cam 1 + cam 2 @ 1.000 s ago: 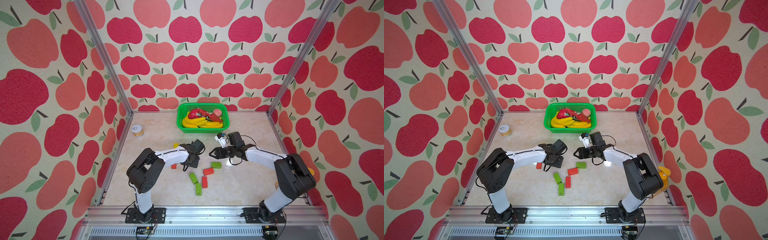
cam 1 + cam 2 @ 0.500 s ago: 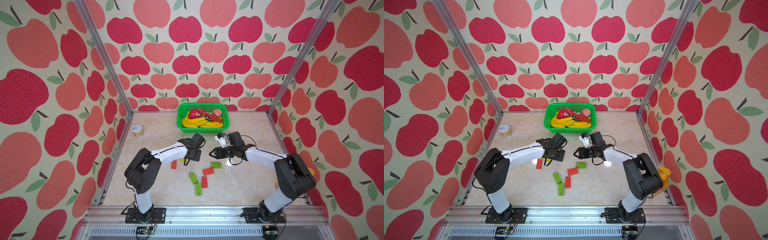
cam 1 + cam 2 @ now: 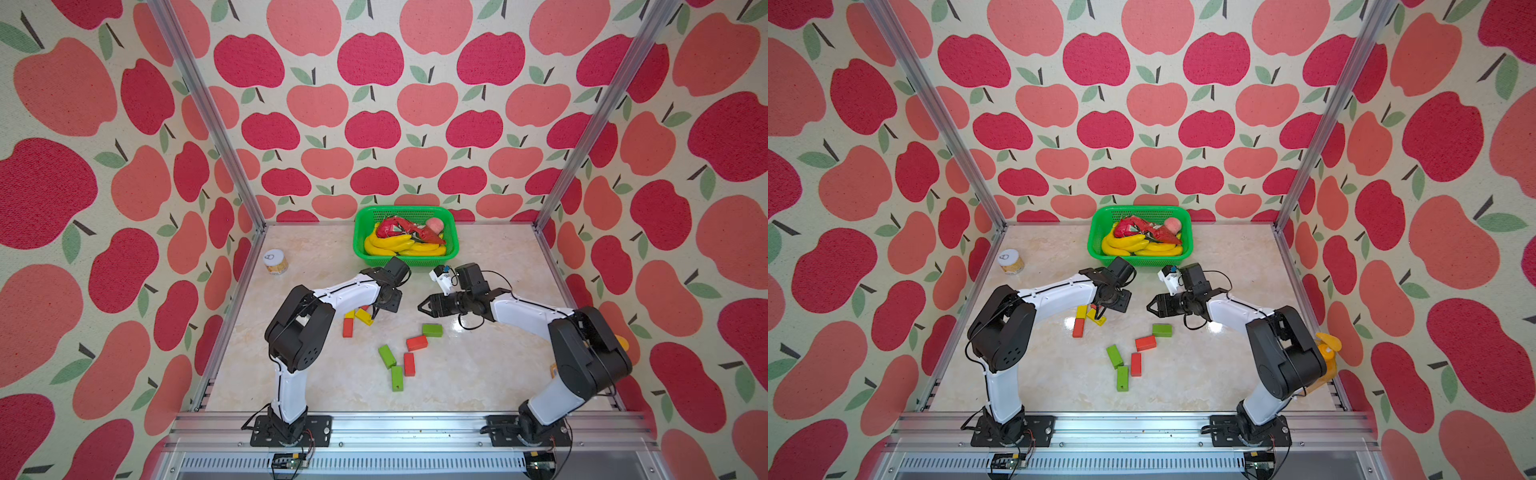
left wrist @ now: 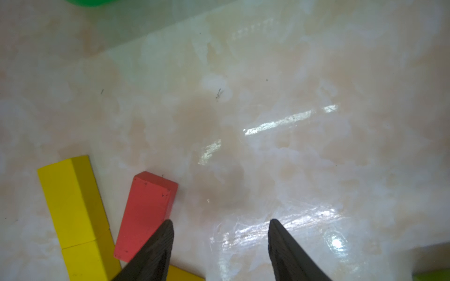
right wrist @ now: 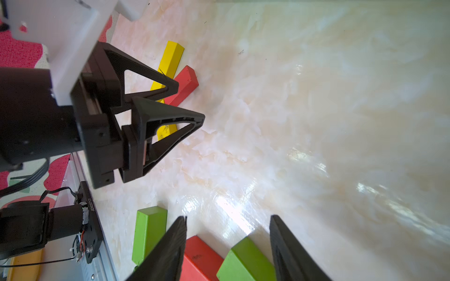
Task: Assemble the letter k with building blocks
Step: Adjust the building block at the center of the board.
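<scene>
Red, yellow and green building blocks point(image 3: 417, 343) lie scattered on the bench point(image 3: 478, 382); left fingers point(image 4: 155, 250) gape empty beside a red block point(image 4: 146, 211), right fingers point(image 5: 168, 253) parted, empty, near a green block point(image 3: 432, 330).

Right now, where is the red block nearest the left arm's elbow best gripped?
Across the two long sides of the red block, mid-length, coming straight down. It lies flat with its long sides mostly free, while a yellow block crowds its far end.
</scene>
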`<state>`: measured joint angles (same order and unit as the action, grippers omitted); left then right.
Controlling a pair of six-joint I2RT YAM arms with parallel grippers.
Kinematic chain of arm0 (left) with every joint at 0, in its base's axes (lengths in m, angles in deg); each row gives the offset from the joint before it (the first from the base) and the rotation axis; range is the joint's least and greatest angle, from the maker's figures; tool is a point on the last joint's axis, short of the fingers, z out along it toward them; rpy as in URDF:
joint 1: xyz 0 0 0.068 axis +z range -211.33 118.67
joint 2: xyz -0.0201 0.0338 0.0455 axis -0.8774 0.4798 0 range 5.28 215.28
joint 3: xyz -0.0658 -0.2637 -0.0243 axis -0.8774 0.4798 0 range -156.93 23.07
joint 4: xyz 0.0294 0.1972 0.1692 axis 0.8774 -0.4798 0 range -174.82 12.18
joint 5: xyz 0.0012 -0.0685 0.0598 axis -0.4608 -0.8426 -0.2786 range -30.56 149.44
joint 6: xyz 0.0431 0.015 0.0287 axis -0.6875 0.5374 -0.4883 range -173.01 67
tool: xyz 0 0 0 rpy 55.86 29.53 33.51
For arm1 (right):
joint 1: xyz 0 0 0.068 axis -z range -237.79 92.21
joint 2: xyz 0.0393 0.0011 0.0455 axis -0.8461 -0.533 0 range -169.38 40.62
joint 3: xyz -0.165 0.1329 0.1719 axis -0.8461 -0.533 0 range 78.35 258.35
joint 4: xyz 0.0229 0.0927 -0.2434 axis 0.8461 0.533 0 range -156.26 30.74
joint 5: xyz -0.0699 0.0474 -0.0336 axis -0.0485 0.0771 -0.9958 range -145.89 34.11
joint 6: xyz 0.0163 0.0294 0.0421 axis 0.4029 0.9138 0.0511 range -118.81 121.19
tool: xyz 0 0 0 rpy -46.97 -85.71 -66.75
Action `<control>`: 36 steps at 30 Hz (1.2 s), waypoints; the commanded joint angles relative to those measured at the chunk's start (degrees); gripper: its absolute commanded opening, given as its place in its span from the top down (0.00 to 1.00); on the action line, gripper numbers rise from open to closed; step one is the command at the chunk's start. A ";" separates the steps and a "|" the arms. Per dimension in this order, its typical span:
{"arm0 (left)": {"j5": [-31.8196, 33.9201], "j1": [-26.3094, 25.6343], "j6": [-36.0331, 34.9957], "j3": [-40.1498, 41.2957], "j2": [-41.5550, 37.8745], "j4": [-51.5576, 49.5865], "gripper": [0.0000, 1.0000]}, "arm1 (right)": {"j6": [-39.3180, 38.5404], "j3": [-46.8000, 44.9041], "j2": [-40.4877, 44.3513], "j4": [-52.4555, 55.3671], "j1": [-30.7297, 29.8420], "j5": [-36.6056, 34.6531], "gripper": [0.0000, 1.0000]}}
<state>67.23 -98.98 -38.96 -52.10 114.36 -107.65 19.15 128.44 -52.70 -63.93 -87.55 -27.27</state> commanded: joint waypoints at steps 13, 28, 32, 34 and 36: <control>-17.98 10.73 -24.76 2.23 -5.41 1.57 0.38 | 0.42 -0.16 -0.83 -0.66 0.19 1.20 0.42; -14.30 11.31 -27.89 2.99 -1.21 5.30 0.39 | 0.57 -1.19 0.12 -2.31 0.31 2.09 0.41; -14.12 11.29 -27.88 1.65 0.15 4.36 0.40 | 0.74 -1.85 0.93 -3.78 0.24 3.35 0.40; -13.86 11.28 -27.84 1.44 0.56 4.15 0.41 | 0.94 -2.30 1.14 -4.96 0.31 4.67 0.40; -13.63 11.27 -27.91 1.61 0.61 4.50 0.41 | 1.02 -2.44 1.17 -5.58 0.26 5.67 0.39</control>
<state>52.76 -87.98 -66.00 -48.65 113.94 -103.25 19.52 126.73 -53.03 -67.29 -87.51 -24.38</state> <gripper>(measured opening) 0.594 0.605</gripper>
